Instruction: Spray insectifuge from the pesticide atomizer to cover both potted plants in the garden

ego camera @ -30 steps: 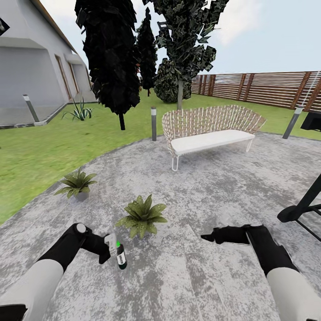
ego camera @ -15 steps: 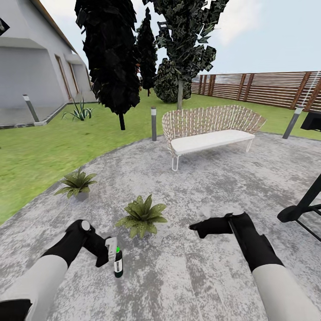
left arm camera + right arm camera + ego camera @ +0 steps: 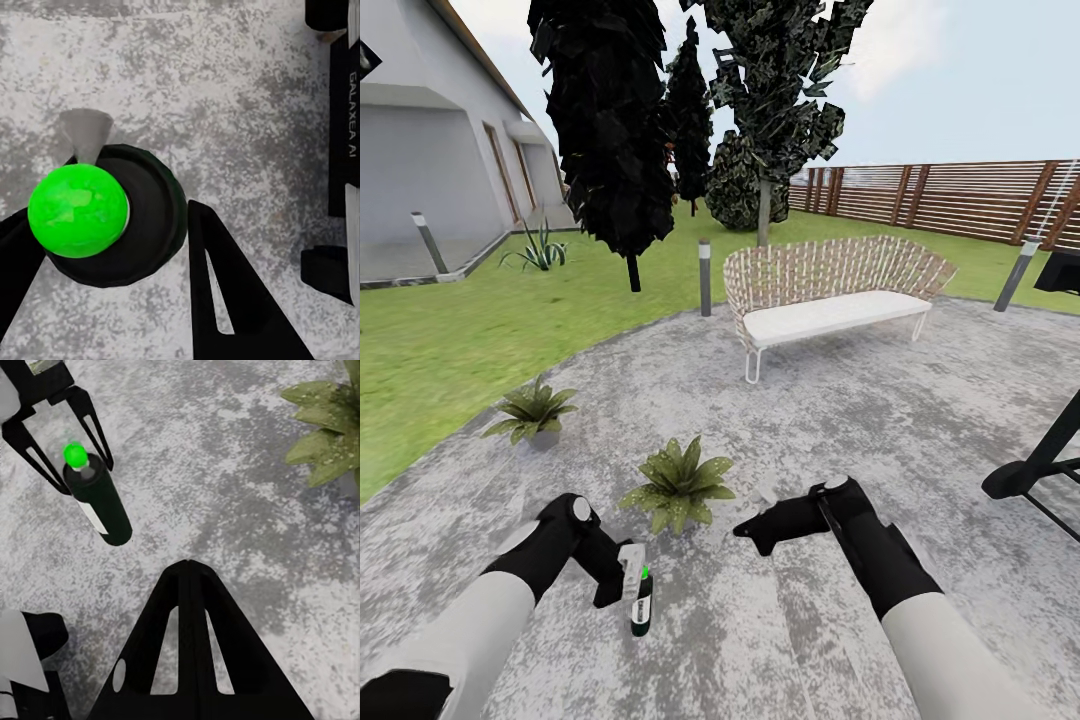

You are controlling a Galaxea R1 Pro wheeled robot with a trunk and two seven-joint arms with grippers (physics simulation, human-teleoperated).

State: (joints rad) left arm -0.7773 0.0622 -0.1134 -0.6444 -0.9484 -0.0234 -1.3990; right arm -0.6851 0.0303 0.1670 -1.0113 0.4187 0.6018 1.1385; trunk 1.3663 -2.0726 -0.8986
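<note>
My left gripper point(image 3: 622, 585) is shut on the pesticide atomizer point(image 3: 641, 607), a slim dark bottle with a white label, a pale head and a bright green cap, held over the paving. In the left wrist view the green cap point(image 3: 77, 211) sits between the two black fingers point(image 3: 225, 292). The right wrist view looks at that atomizer point(image 3: 99, 502) in the left gripper point(image 3: 84, 472). My right gripper point(image 3: 745, 530) is shut and empty, its tip point(image 3: 187, 566) to the right of the atomizer. One potted plant point(image 3: 678, 483) stands just beyond both grippers; the other potted plant point(image 3: 532, 410) stands at the paving's left edge.
A woven bench point(image 3: 830, 300) with a white cushion stands at the back of the paved circle, with a bollard light point(image 3: 705, 277) beside it. A black stand point(image 3: 1040, 465) is at the right. Lawn, dark trees, a house and a wooden fence lie beyond.
The left gripper has carried the atomizer to the right and lower in the view. The right gripper has moved left, closer to the atomizer and the near plant.
</note>
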